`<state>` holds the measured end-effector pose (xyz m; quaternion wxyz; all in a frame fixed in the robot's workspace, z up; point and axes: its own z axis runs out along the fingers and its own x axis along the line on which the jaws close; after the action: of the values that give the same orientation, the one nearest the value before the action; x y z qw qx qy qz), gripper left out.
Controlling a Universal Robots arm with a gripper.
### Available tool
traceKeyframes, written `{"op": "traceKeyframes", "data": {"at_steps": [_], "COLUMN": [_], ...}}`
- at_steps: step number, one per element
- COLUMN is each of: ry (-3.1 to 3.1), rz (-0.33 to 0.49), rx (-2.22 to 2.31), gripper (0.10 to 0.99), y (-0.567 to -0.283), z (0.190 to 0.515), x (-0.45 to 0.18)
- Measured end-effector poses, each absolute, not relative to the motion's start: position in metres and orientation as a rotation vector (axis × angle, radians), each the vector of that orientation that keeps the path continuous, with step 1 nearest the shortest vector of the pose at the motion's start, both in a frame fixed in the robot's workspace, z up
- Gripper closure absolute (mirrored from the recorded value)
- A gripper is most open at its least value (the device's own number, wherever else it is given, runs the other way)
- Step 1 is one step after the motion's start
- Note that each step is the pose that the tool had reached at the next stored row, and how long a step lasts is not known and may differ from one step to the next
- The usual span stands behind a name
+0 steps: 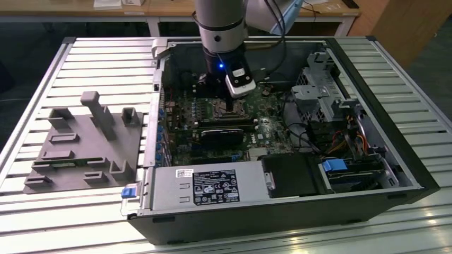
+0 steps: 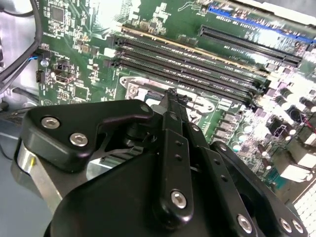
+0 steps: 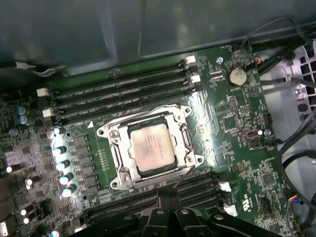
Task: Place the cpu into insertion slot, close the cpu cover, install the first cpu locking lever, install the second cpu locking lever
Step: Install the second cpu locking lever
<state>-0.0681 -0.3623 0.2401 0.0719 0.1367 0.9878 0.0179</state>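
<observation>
**Chip seated in its socket**

The small flat silver-grey square cpu is seen lying in the square silver-rimmed insertion slot, with the thin silver metal cpu cover shut around it. The black gripper is held just above the green motherboard. Its jaws are pressed together, pinching nothing.

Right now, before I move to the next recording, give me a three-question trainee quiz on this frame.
1. True or false: the cpu lies in the insertion slot, framed by the cpu cover.
2. The gripper is nearest to: A) the grey fixture block B) the slot C) the power supply
3. Fill in: the slot sits between banks of long ____ slots.

Key: 1 true; 2 B; 3 memory.
</observation>
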Motion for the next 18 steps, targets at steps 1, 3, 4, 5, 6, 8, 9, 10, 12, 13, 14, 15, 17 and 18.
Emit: {"op": "traceKeyframes", "data": {"at_steps": [1,3,4,5,6,8,9,10,12,13,14,15,17,18], "ry": [2.969,2.97,2.97,2.97,2.971,2.973,2.974,2.974,2.975,2.975,2.976,2.976,2.976,2.976], "rz": [0.056,0.062,0.065,0.071,0.081,0.107,0.12,0.134,0.159,0.169,0.178,0.187,0.206,0.217], "rx": [0.41,0.409,0.409,0.408,0.408,0.408,0.409,0.409,0.41,0.411,0.411,0.412,0.413,0.414], "gripper": [0.984,0.984,0.984,0.984,0.984,0.984,0.984,0.984,0.984,0.984,0.984,0.984,0.984,0.984], "y": [-0.364,-0.366,-0.368,-0.369,-0.37,-0.371,-0.372,-0.373,-0.376,-0.377,-0.378,-0.38,-0.383,-0.384], "z": [0.24,0.239,0.239,0.239,0.239,0.239,0.239,0.238,0.238,0.237,0.237,0.236,0.235,0.234], "x": [-0.069,-0.07,-0.071,-0.071,-0.072,-0.073,-0.073,-0.074,-0.075,-0.075,-0.076,-0.076,-0.077,-0.077]}}
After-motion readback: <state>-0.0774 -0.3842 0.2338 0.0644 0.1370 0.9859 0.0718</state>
